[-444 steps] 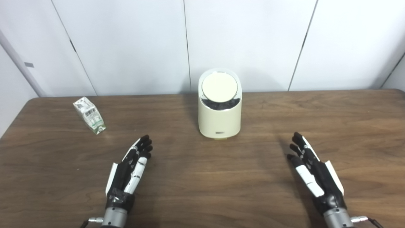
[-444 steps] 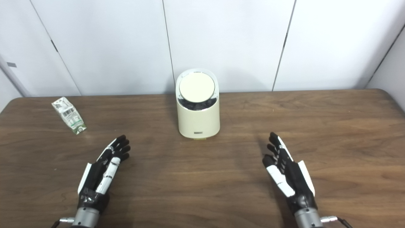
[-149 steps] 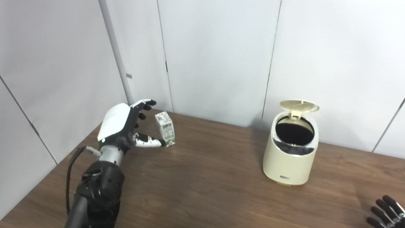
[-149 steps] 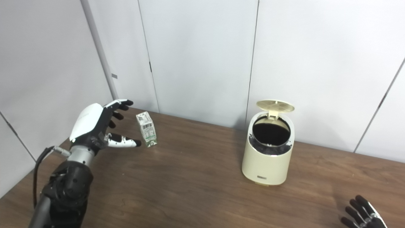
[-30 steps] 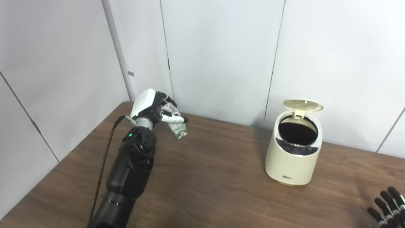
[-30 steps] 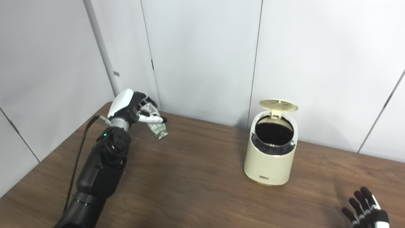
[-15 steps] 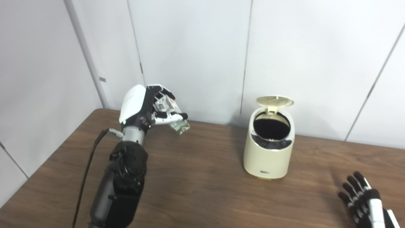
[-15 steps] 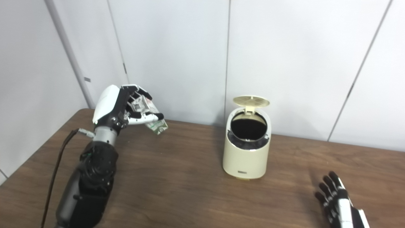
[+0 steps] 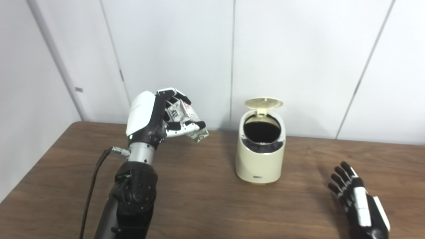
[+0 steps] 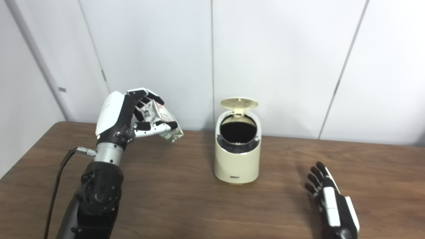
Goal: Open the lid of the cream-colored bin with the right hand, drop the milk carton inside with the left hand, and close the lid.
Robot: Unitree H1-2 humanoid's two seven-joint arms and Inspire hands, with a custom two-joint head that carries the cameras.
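The cream-colored bin (image 9: 261,154) stands on the brown table (image 9: 206,205) near the back wall. Its round lid (image 9: 263,103) is swung up at the rear, and the dark opening (image 9: 261,127) shows. My left hand (image 9: 156,118) is raised above the table, left of the bin, shut on the white and green milk carton (image 9: 187,121), which tilts down to the right. Fingers hide part of the carton. My right hand (image 9: 360,204) rests low at the right front, open, fingers spread, holding nothing.
White wall panels (image 9: 298,49) run right behind the bin. The table's left edge (image 9: 30,169) lies left of my left arm. A black cable (image 9: 91,186) hangs from the left wrist.
The camera has swung right. My left hand has carried the carton a little closer to the bin. The lid stays up. The right hand shows more fully, still open.
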